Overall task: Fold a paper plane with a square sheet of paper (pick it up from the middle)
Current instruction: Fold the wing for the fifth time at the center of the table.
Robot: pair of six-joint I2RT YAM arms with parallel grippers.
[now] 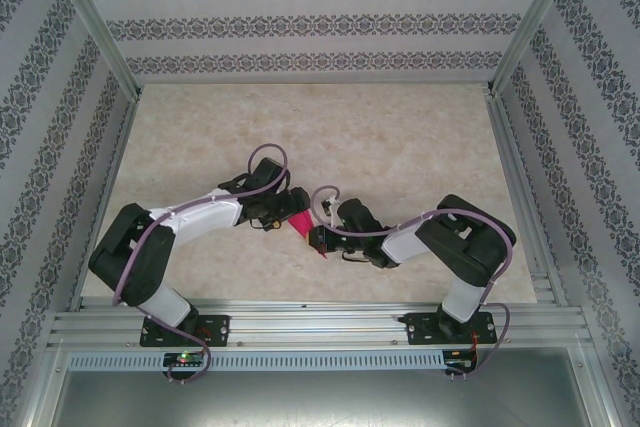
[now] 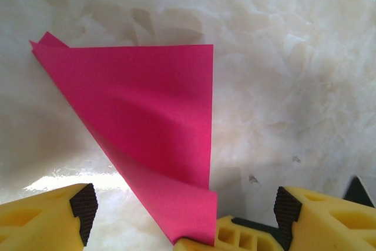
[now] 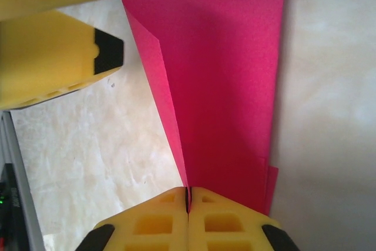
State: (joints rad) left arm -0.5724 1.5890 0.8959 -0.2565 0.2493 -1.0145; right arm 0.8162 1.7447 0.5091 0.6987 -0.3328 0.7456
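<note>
1. Paper plane [image 1: 300,224], a magenta-pink sheet folded into a long pointed wedge with one loose layer curling up, sits near the middle of the marbled table [image 1: 400,137], between the two grippers.
2. Right gripper [image 3: 188,195] pinches the wedge's narrow end, its yellow fingers pressed together on the paper.
3. Left gripper [image 2: 185,204] faces it from the other side, with its fingers [image 2: 53,216] spread wide apart, one on each side of that same end, and neither closed on the paper.
4. Patterned walls [image 1: 320,22] enclose the table.
</note>
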